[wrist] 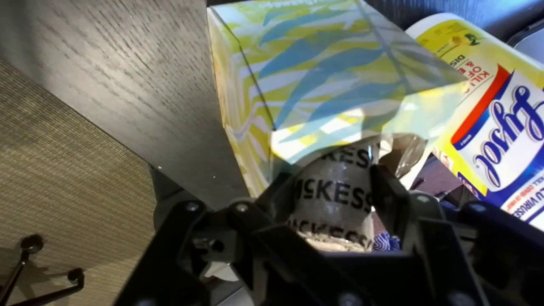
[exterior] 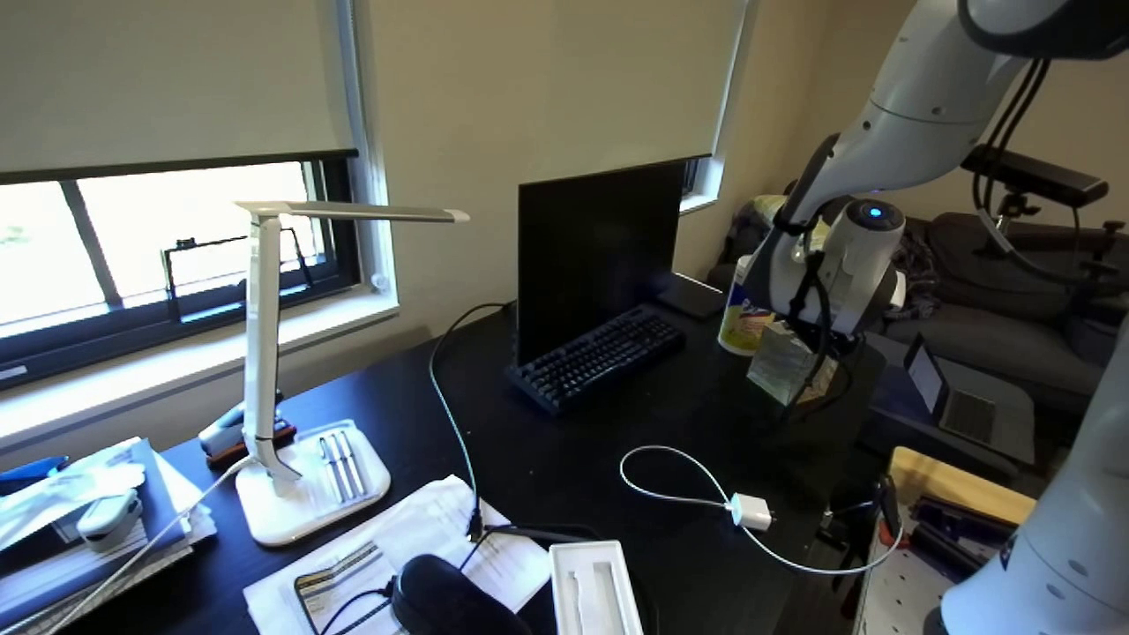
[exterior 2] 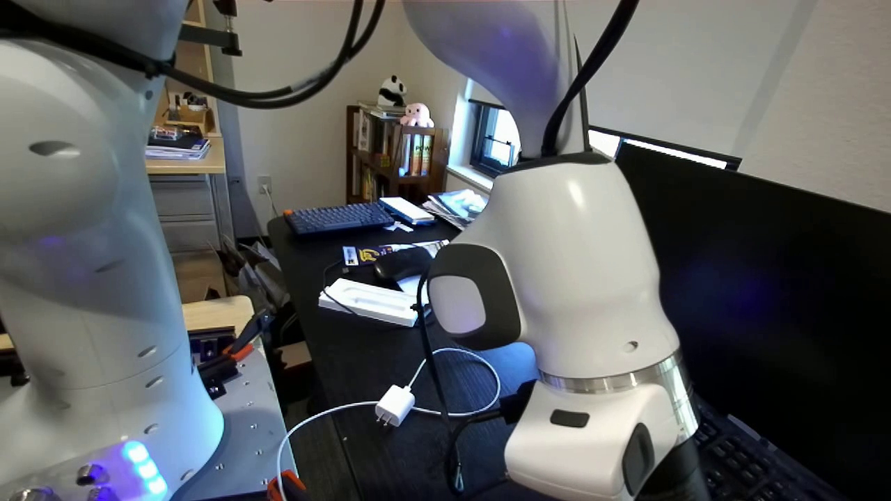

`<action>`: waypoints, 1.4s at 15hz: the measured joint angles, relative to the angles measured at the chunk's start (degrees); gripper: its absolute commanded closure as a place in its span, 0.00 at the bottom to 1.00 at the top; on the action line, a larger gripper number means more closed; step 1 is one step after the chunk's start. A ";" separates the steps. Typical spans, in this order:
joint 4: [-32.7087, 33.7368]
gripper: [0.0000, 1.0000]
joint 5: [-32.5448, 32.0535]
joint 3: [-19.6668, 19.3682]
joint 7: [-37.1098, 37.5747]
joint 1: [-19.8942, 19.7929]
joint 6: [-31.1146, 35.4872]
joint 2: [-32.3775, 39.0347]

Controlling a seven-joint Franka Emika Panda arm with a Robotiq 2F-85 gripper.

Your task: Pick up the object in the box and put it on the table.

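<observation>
Black wood grain first: that's the table (exterior: 547, 459), running through both exterior views, the biggest player on the field. Standing on it comes the monitor (exterior: 600, 256), its screen dark. Then the white lamp (exterior: 263, 344), upright, head stretched out level, well apart from the screen. Keyboard (exterior: 604, 353) next, lying right in front of the monitor. Down a size, and it's the Lysol tub (exterior: 745, 326), upright past the keyboard's end in an exterior view, and looming large in my wrist view too.

And that's me, the gripper (wrist: 332, 187), pointing down over the table with my jaws partway apart, a finger on each side, and the gap between them is full! The fingers sit against what's in there, so yes, I have hold of something.

Below me: the box (wrist: 327, 76), just beside the tub, yellow, white and blue leaves up close, clear film (wrist: 410, 159) at its mouth. And right at that mouth, there's my catch, the object (wrist: 333, 199): greyish, rounded, printed in black capitals, "CKESS" all I can read of the word. One end stands up between my fingers, the other meets the box's mouth; how deep it runs inside, I cannot tell.

Smallest of the lot: the white charger (exterior: 751, 511), lying on the table, prongs showing, well apart from the box.
</observation>
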 measured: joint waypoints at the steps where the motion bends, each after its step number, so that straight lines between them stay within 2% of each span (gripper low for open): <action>1: 0.00 0.85 0.00 0.07 0.21 0.00 0.00 0.06; 3: 0.00 0.95 0.00 0.24 0.43 0.00 0.00 0.11; 5: 0.00 0.99 0.00 0.45 0.44 0.01 -0.01 0.11; 13: -0.06 0.99 0.00 0.56 0.77 1.08 -0.03 -2.00; 21: -2.50 0.99 1.40 -1.70 0.71 3.75 -0.13 -16.04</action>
